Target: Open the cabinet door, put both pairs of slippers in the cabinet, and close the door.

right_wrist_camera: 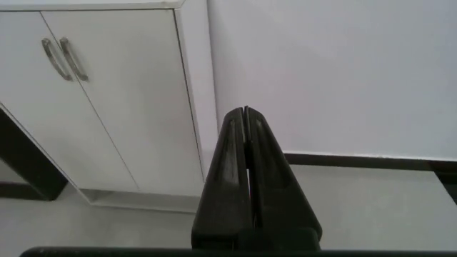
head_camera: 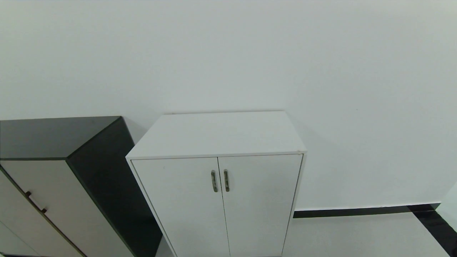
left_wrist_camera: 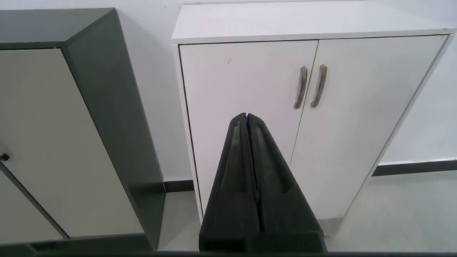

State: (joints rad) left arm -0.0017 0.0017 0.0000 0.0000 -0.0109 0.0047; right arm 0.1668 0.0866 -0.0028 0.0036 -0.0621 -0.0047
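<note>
A white two-door cabinet [head_camera: 217,135] stands against the wall, both doors closed, with two metal handles [head_camera: 220,180] side by side at the middle seam. In the left wrist view my left gripper [left_wrist_camera: 247,118] is shut with nothing in it, held some way in front of the cabinet's left door [left_wrist_camera: 246,100], and the handles [left_wrist_camera: 310,86] lie off to one side. My right gripper [right_wrist_camera: 245,113] is also shut and empty, in front of the cabinet's right edge [right_wrist_camera: 196,86] and the wall beside it.
A black-sided cabinet with pale doors [head_camera: 53,178] stands close on the left of the white one. A white wall [head_camera: 357,89] with a black skirting strip [head_camera: 357,211] runs behind. Light floor [head_camera: 357,235] lies open to the right of the cabinet.
</note>
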